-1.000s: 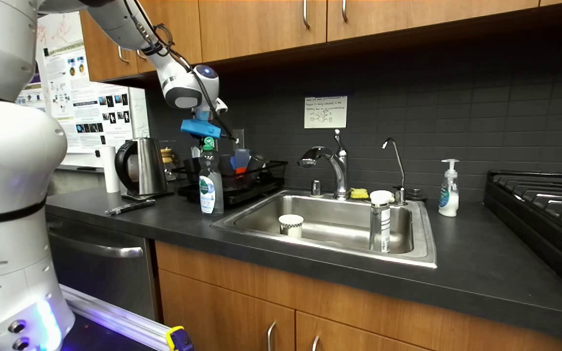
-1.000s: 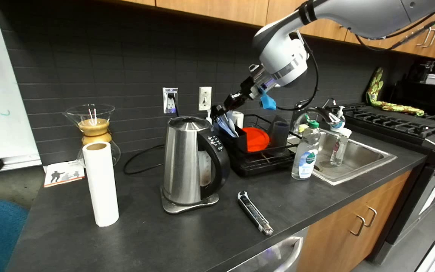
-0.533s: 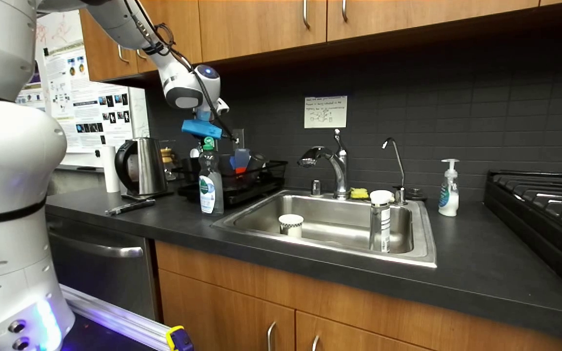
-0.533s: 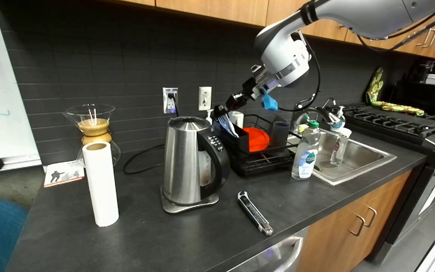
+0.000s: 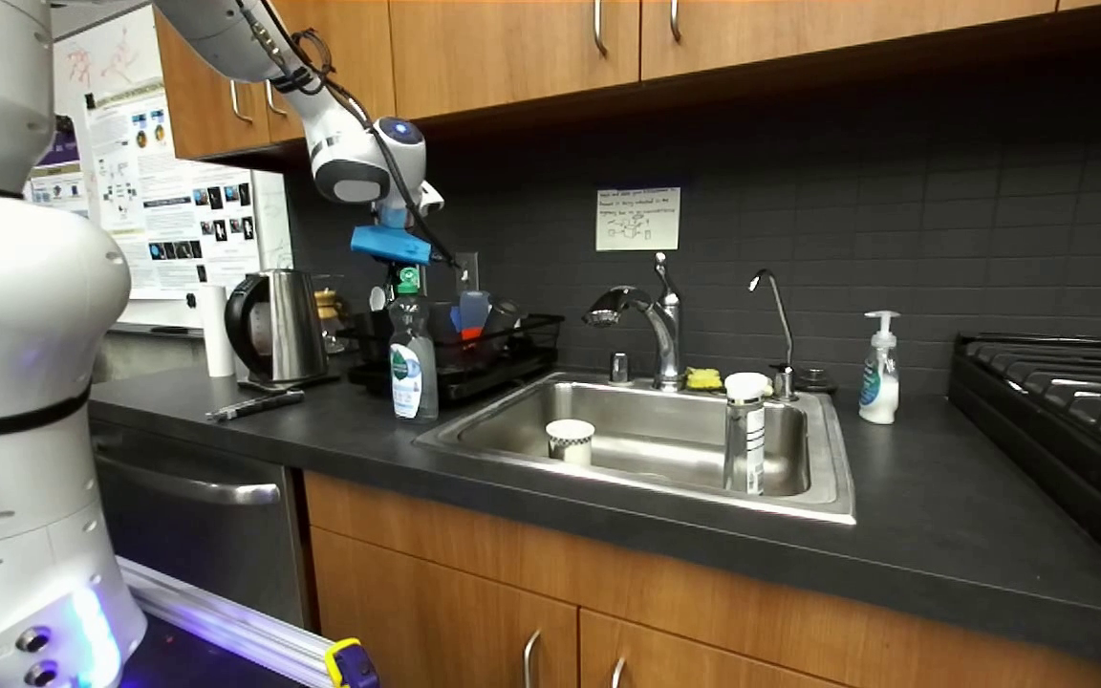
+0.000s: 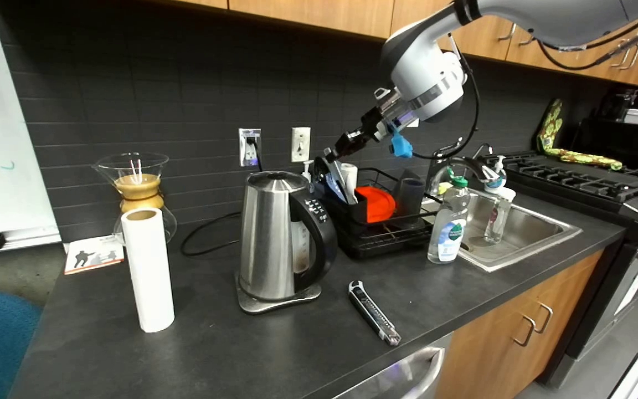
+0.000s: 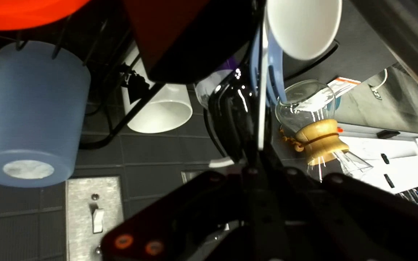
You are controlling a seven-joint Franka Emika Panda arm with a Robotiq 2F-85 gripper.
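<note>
My gripper [image 7: 261, 159] hangs tilted over the black utensil holder [image 6: 359, 210] at the end of the dish rack [image 6: 388, 244]. Its fingertips stand close together at the end of a thin silver utensil [image 7: 262, 94], which leads from them into the holder. That utensil also shows in an exterior view [image 6: 339, 177]. Its part between the fingertips is dark and hard to see. Black rounded utensils [image 7: 230, 112] and a blue fork [image 7: 276, 69] stand right beside it. A white cup [image 7: 303, 25] is close by in the wrist view. The blue block on the wrist [image 5: 390, 245] partly hides the gripper in an exterior view.
A steel kettle [image 6: 274, 238] stands beside the rack. A dish soap bottle [image 6: 451, 227] stands in front of it. A red item [image 6: 377, 205] and a grey cup [image 6: 409, 197] are in the rack. A utility knife [image 6: 373, 313] lies on the counter. Wooden cabinets [image 5: 512, 48] hang above.
My gripper has moved up a little and, in an exterior view, to the right. The silver utensil now shows higher and in line with the fingertips.
</note>
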